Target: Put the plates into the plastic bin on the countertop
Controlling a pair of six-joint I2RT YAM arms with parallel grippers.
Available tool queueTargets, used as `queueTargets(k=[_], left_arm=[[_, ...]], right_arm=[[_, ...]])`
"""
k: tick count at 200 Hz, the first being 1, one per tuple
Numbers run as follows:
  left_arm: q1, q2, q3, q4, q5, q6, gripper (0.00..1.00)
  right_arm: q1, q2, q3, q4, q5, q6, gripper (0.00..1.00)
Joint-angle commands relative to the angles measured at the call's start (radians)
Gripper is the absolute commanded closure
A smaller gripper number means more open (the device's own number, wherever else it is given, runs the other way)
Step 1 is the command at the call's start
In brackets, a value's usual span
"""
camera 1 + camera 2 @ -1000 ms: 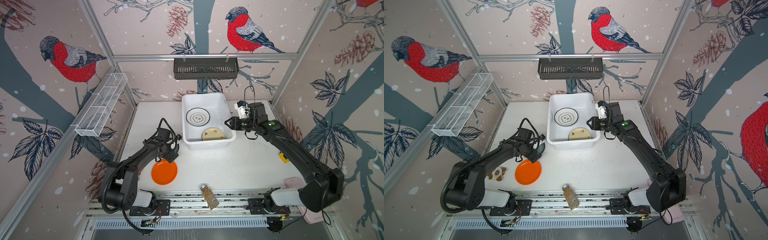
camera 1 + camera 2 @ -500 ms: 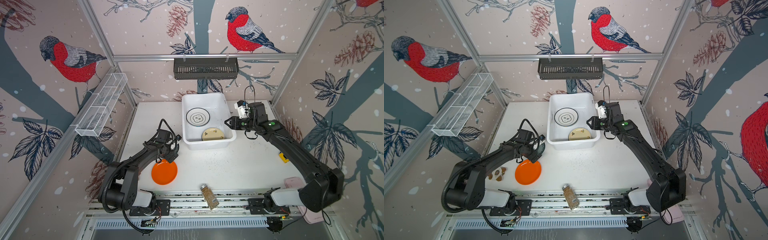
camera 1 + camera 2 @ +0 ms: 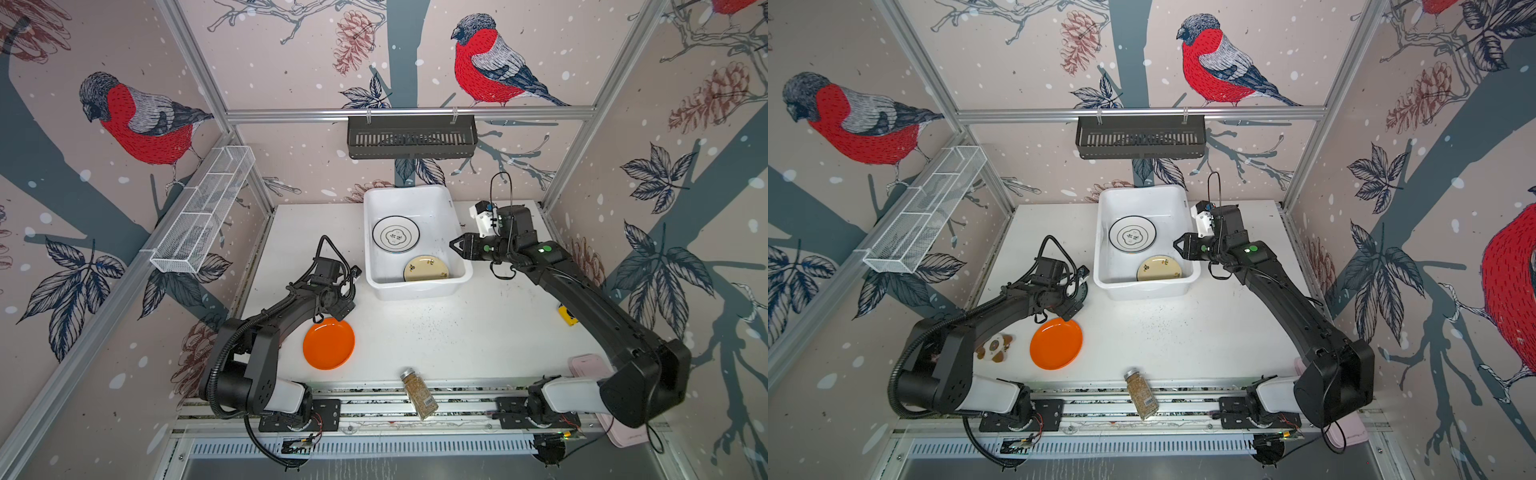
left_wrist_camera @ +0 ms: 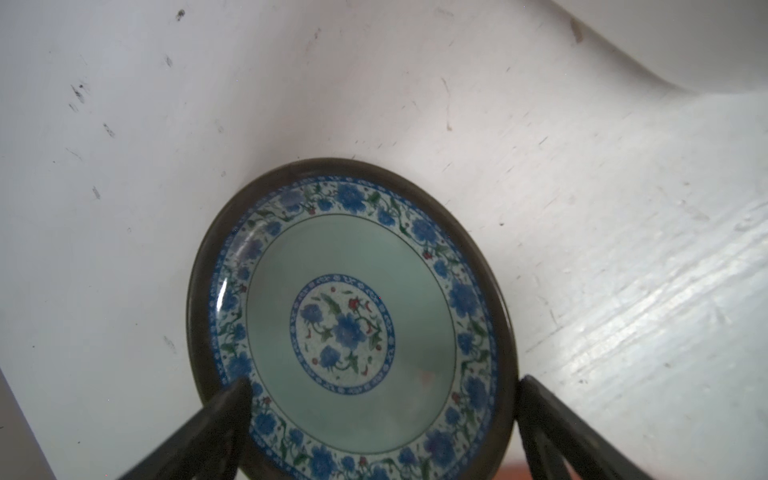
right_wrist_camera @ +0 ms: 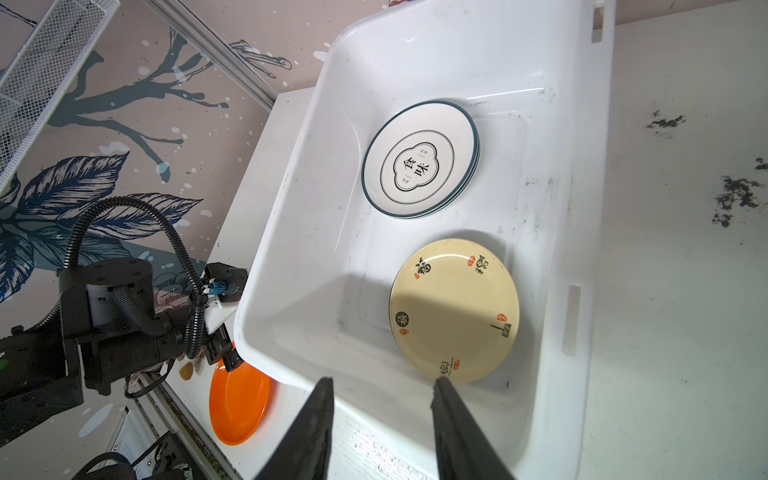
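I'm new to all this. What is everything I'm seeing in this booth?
plastic bin: one, white, rear middle of countertop
dark-rimmed plates: stacked, count unclear, white, bin's far end
cream plate: one, cream, bin's near end
orange plate: one, orange, countertop front left
floral plate: one, teal and blue, countertop left of bin
spice jar: one, clear, lying at front edge
slotted basket: one, black, back rail
mesh tray: one, white, left wall
small block: one, yellow, countertop right side
left hand: one, black, open above floral plate
right hand: one, black, open, empty, at bin's right side

Left tool [image 4: 382, 381] spread wide, right tool [image 5: 383, 382] half-open
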Motion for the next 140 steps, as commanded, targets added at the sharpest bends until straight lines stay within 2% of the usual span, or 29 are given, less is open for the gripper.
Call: queueTargets(k=[1, 75, 113, 140], left_arm=[[0.008, 0.009, 0.010, 0.051, -0.011, 0.025, 0.02], [0.093, 0.096, 0.089, 0.087, 0.043, -0.023, 0.02], [0.102, 0.143, 0.139, 0.065, 0.067, -0.041, 0.02], [0.102, 0.125, 0.151, 0.024, 0.089, -0.047, 0.02]], right_arm=[[0.003, -0.005, 0.000, 0.018, -0.005, -0.001, 0.59], [0.002, 0.008, 0.012, 0.026, -0.018, 0.004, 0.59], [0.001, 0.006, 0.015, 0.025, -0.023, 0.007, 0.59], [0.002, -0.004, 0.009, 0.024, -0.018, 0.007, 0.59]])
